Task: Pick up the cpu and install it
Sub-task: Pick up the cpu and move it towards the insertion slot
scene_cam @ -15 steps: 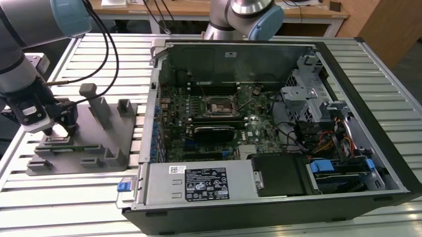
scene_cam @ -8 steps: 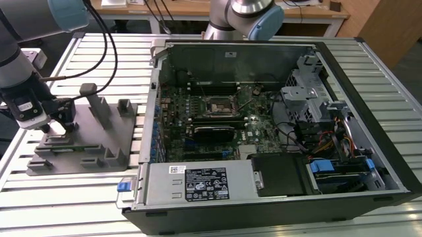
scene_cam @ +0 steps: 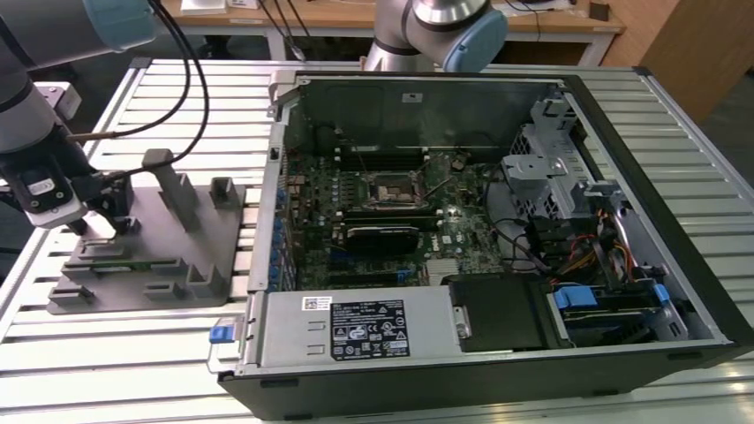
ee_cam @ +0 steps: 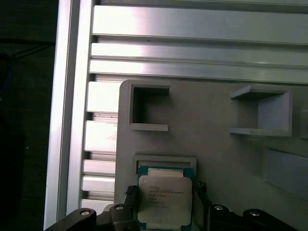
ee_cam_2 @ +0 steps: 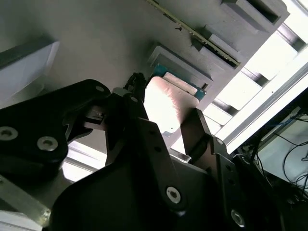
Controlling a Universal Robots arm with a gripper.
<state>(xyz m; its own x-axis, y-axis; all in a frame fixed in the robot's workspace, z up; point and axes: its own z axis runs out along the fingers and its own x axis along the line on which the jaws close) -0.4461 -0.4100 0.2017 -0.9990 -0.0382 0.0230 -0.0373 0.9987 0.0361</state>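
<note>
One square cpu (ee_cam: 165, 202), shiny metal top, sits in a recess of the matte grey tray (ee_cam: 216, 159); pincer (ee_cam: 165, 188) straddles it, most likely gripping it. One cpu edge is cut off.

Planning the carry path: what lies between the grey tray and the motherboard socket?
In the exterior view: a strip of slatted table, then the computer case's wall, then motherboard components.

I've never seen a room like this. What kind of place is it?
Probably a robotics lab: an open black computer case on a slatted aluminium table, and a robot arm's black claw at a shiny silver square cpu.
</note>
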